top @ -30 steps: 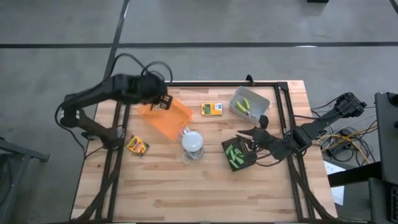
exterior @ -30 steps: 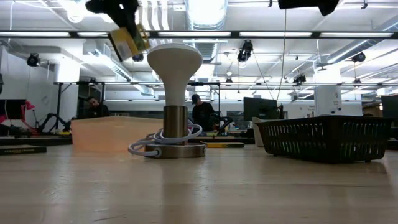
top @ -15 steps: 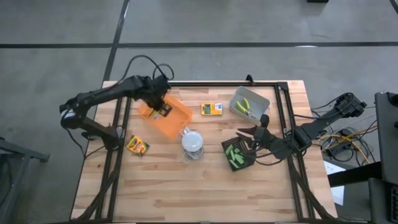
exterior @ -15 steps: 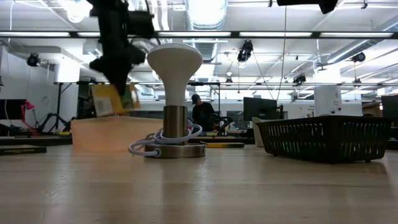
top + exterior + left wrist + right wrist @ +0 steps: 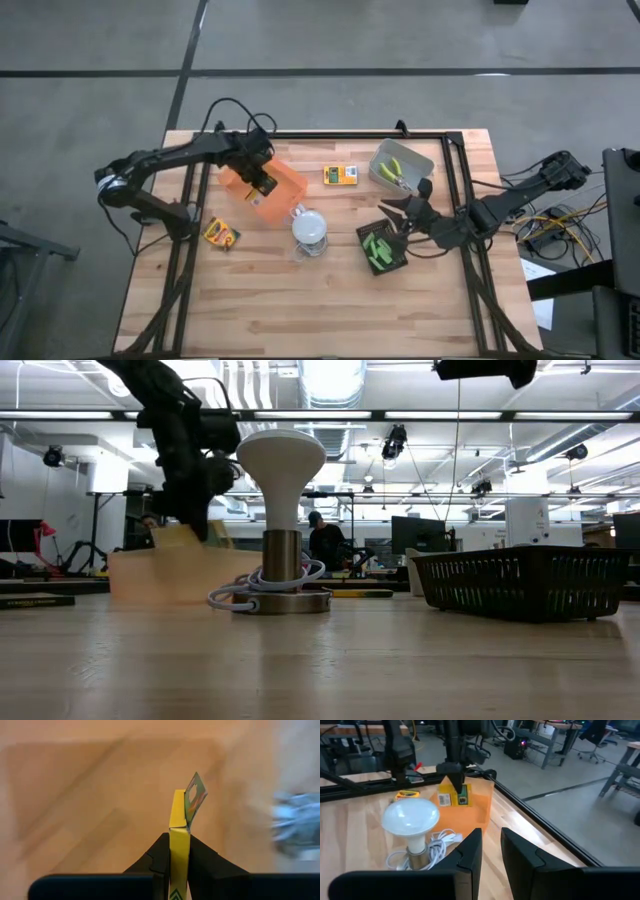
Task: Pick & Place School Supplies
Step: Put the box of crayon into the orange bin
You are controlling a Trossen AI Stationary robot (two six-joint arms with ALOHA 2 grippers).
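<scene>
One yellow box (image 5: 179, 840) sat pinched in the left end effector (image 5: 262, 183) over the orange tray (image 5: 283, 197); releasing off-centre risked it catching the rim.

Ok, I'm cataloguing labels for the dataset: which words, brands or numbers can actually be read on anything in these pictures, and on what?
None can be read.
Yellow box held in the left hand over the orange tray: printed panels, too small to read.
Yellow box by the grey tray: print too small.
Yellow box near the table's left edge: print too small.
Flat dark item at the low view's left edge: pale lettering, too blurred.
</scene>
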